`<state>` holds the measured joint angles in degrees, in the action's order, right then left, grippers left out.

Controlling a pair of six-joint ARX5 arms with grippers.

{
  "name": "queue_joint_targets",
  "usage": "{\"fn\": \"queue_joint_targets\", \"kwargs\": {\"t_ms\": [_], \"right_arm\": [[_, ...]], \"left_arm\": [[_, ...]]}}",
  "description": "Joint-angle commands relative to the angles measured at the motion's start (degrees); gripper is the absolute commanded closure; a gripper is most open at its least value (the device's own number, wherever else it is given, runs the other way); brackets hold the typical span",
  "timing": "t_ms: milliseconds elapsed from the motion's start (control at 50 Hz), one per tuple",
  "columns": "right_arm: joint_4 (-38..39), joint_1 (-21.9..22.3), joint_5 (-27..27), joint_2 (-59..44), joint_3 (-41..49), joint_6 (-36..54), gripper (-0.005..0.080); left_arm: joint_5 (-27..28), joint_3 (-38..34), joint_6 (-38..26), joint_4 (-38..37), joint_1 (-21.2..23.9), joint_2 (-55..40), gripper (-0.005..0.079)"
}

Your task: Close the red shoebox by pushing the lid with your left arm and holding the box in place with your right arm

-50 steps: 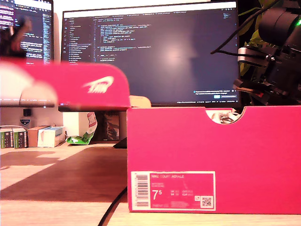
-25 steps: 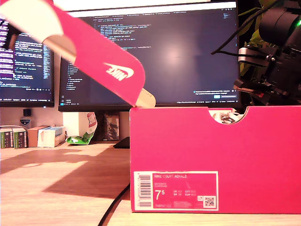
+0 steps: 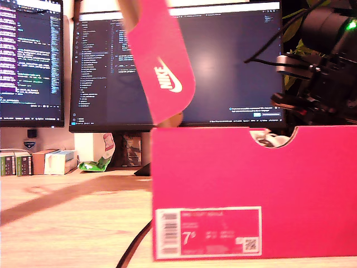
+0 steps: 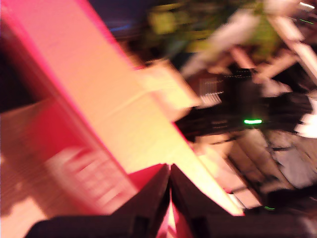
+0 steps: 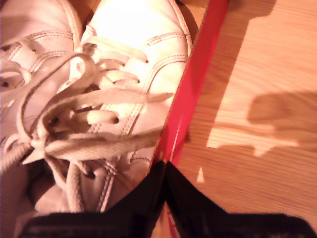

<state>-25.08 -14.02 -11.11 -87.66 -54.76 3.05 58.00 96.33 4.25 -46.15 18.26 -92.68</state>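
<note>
Red shoebox (image 3: 254,190) lid (image 3: 163,67) near upright; my second gripper (image 5: 165,166) pinches box wall.

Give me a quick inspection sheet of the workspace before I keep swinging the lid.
Surface: wooden desk, sunlit patches.
Job's things: red shoebox open, white sneakers inside; lid raised steeply, not down.
Clutter: small boxes and a green wrapper at the exterior view's left.
Grippers: my first gripper shut on the lid; my second gripper pinching the box wall.
Cables: black cable on the desk at the box corner; arm cable above the box.
Surroundings: two monitors showing code; plant behind the arm.
</note>
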Motion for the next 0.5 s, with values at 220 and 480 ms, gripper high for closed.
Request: {"fn": "queue_joint_targets", "kwargs": {"t_ms": [220, 480], "right_arm": [[0.9, -1.8, -1.4, -0.7, -0.3, -0.7, 0.0764], [1.7, -1.1, 13.3, 2.0, -1.3, -2.9, 0.0764]], "left_arm": [[-4.6, -1.8, 3.4, 10.5, 7.5, -1.7, 0.0762], [-8.3, -1.8, 5.4, 19.3, 11.5, -1.7, 0.0762]]}}
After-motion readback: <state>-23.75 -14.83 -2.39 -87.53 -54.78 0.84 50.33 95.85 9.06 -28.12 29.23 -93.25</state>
